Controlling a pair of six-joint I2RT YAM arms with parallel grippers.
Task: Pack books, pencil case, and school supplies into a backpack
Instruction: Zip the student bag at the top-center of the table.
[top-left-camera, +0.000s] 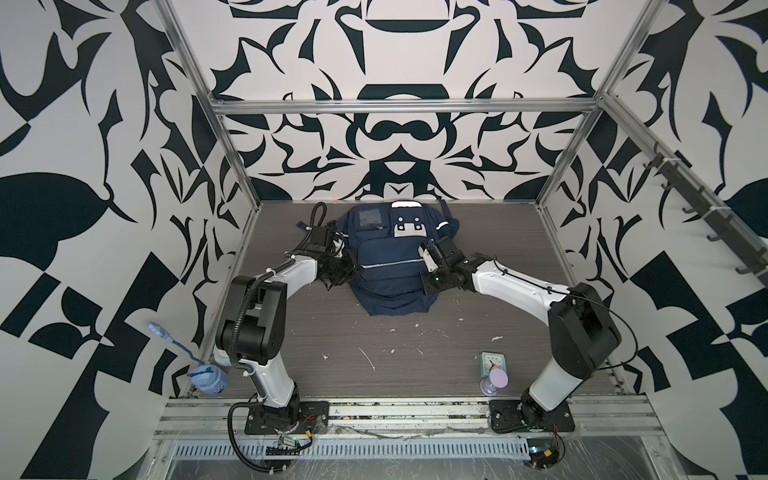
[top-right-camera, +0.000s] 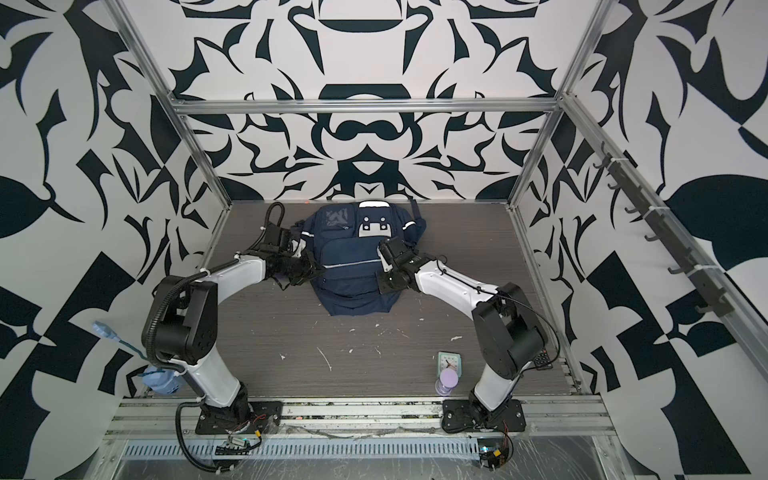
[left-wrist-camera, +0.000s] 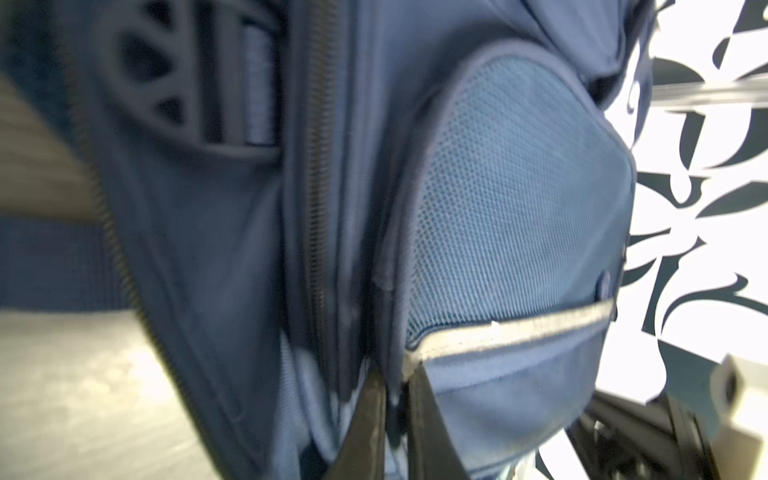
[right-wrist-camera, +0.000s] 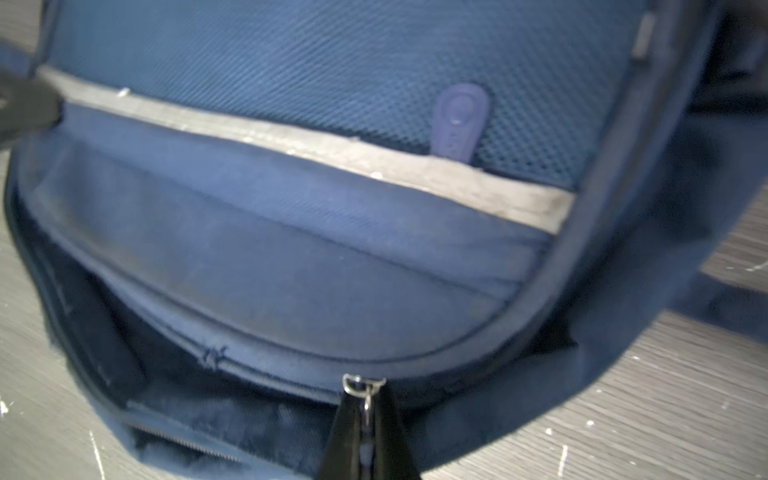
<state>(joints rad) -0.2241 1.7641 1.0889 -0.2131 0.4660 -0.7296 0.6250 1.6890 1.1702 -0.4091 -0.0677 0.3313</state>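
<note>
Backpack (top-left-camera: 390, 257) lay front-up at the far middle of the bench (top-left-camera: 415, 357), left end effector (left-wrist-camera: 397, 374) clamped on its left-side fabric, probably bracing it, while the right end effector (right-wrist-camera: 365, 411) pinched the zip pull (right-wrist-camera: 362, 384) near-right, I'd guess to zip.

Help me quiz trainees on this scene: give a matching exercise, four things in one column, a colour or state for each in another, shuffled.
Things:
1. backpack
2. clock
3. hourglass
4. right gripper

Colour or state:
a. purple
b. shut on a zipper pull
c. navy
d. mint green

Pairs: 1-c, 2-d, 3-a, 4-b
</note>
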